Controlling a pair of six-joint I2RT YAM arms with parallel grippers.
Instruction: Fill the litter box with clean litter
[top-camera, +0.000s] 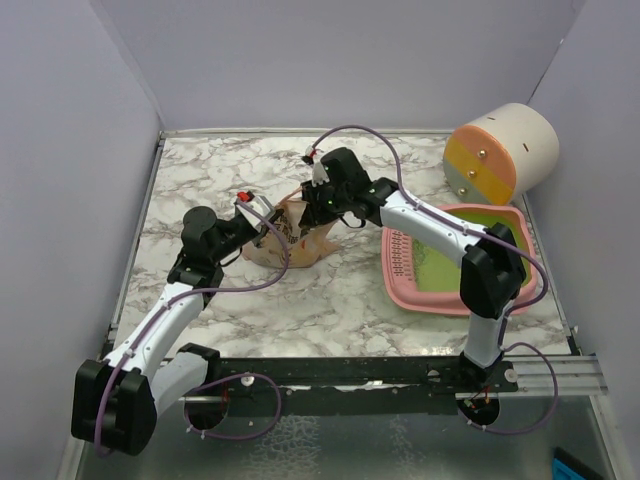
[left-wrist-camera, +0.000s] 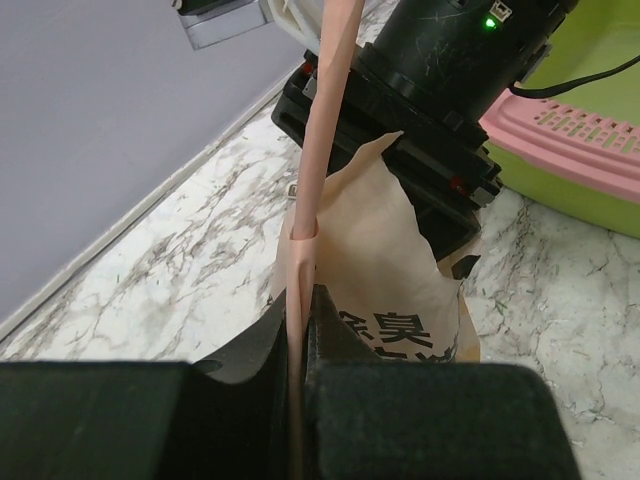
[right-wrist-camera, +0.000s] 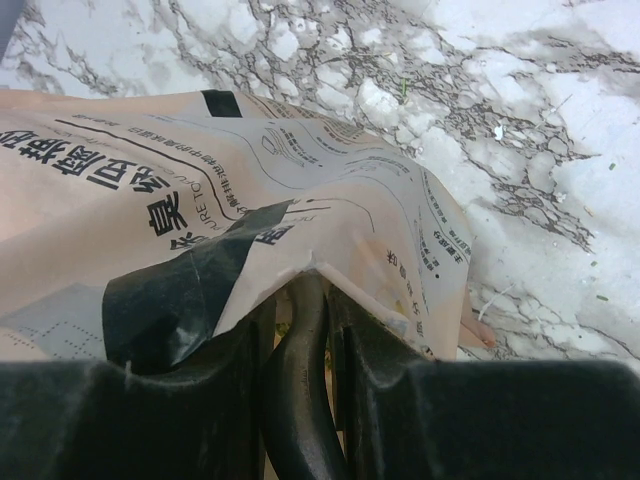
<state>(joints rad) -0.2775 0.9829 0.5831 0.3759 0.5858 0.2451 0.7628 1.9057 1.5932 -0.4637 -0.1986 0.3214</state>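
The tan printed litter bag stands mid-table. My left gripper is shut on the bag's upper edge, a thin pinkish strip pinched between its jaws. My right gripper is at the bag's mouth from the far side, shut on a dark curved fold of the bag that runs under its torn edge. The clean litter is hidden inside the bag. The litter box, pink with a lime-green inside, lies to the right of the bag, partly under the right arm; its slotted strip shows in the left wrist view.
A cream, orange and yellow cylinder lies on its side at the back right, behind the litter box. Purple walls close in the marble table on three sides. The right arm reaches across the box.
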